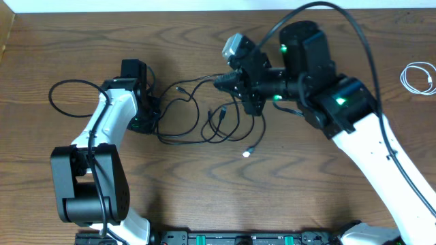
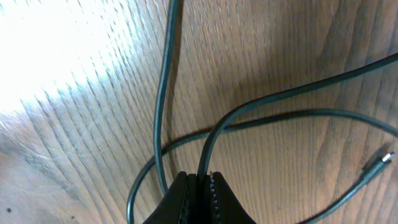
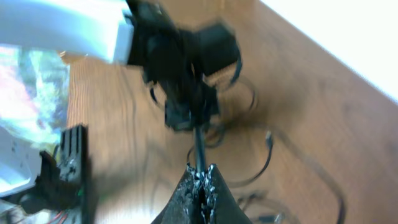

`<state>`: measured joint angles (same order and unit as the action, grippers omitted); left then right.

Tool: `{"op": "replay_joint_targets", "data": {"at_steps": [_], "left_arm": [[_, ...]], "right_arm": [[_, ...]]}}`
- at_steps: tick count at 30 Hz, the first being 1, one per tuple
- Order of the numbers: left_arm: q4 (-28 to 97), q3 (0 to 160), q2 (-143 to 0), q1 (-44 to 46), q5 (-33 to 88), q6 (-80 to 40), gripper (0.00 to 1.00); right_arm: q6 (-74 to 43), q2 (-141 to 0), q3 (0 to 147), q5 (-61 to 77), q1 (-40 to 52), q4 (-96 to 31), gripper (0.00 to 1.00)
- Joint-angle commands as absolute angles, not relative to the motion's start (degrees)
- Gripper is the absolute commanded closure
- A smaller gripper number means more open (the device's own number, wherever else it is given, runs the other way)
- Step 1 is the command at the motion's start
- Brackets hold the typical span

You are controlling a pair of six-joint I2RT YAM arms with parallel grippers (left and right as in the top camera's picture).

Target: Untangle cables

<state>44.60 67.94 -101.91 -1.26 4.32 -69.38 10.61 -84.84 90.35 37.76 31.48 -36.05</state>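
Quick status on the black cables [image 1: 216,129]: they sit in a loose snarl on the wooden table [image 1: 61,34], pretty much right between my two grippers.

My left gripper [image 1: 154,116] is at the left edge of the mess and it's clamped down on one strand. The left wrist cam shows it plainly. The fingers [image 2: 180,199] are pressed together at the bottom of the view, and a black strand [image 2: 208,146] comes up from between them, then curves off to the right. Another strand runs past just beside the fingertips on the left and loops round, crossing the pinched one a bit further out. A small plug end [image 2: 380,160] lies on the wood well off to the right.

My right gripper [image 1: 219,83] is at the top right of the tangle, pointing left toward the other arm, and it's pinched shut too. The right wrist cam is blurry, but a dark cord [image 3: 199,143] sticks up from between the closed fingers [image 3: 186,186] and leads toward my left arm across the table. Whether it's the same cable the left one has, I honestly can't tell.

The rest of the loops lie on the wood toward the near side of the table, with a light-coloured plug tip [image 1: 248,152] at the edge of the pile. The white cable [image 1: 417,76] is coiled up on its own at the far right edge, well apart from the tangle and from both grippers.
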Motion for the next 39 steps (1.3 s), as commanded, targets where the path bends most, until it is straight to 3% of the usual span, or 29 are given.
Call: {"op": "replay_joint_targets", "data": {"at_steps": [1, 8, 15, 20, 23, 24, 25, 28, 29, 34, 39], "left_arm": [[44.7, 67.7, -102.2, -1.7, 0.4, -68.6, 0.92], [44.5, 67.7, -102.2, -1.7, 0.4, -68.6, 0.92], [44.5, 67.7, -102.2, -1.7, 0.4, -68.6, 0.92], [44.5, 67.7, -102.2, -1.7, 0.3, -68.6, 0.92], [44.5, 67.7, -102.2, -1.7, 0.3, -68.6, 0.92], [44.5, 67.7, -102.2, -1.7, 0.3, -68.6, 0.92], [44.5, 67.7, -102.2, -1.7, 0.4, -68.6, 0.92], [44.5, 67.7, -102.2, -1.7, 0.4, -68.6, 0.92], [44.5, 67.7, -102.2, -1.7, 0.4, -68.6, 0.92], [44.5, 67.7, -102.2, -1.7, 0.4, -68.6, 0.92], [44.5, 67.7, -102.2, -1.7, 0.4, -68.6, 0.92]], "right_arm": [[10.4, -79.9, 91.2, 36.7, 31.5, -31.1, 0.99], [2.2, -77.0, 91.2, 16.7, 31.5, -26.2, 0.99], [2.2, -77.5, 91.2, 11.9, 31.5, -29.9, 0.99], [2.2, -78.6, 91.1, 11.9, 31.5, -34.2, 0.84], [2.2, -80.2, 91.1, 11.9, 31.6, -37.3, 0.69], [2.2, -81.3, 91.1, 12.0, 31.6, -39.3, 0.61], [2.2, -81.9, 91.1, 12.0, 31.6, -40.5, 0.46], [2.2, -84.2, 91.1, 12.7, 31.6, -43.9, 0.15], [2.2, -84.8, 91.1, 13.5, 31.6, -44.6, 0.01], [2.2, -89.1, 91.1, 25.2, 31.6, -47.3, 0.01], [-1.6, -95.2, 91.1, 23.8, 31.6, -51.6, 0.01]]}}
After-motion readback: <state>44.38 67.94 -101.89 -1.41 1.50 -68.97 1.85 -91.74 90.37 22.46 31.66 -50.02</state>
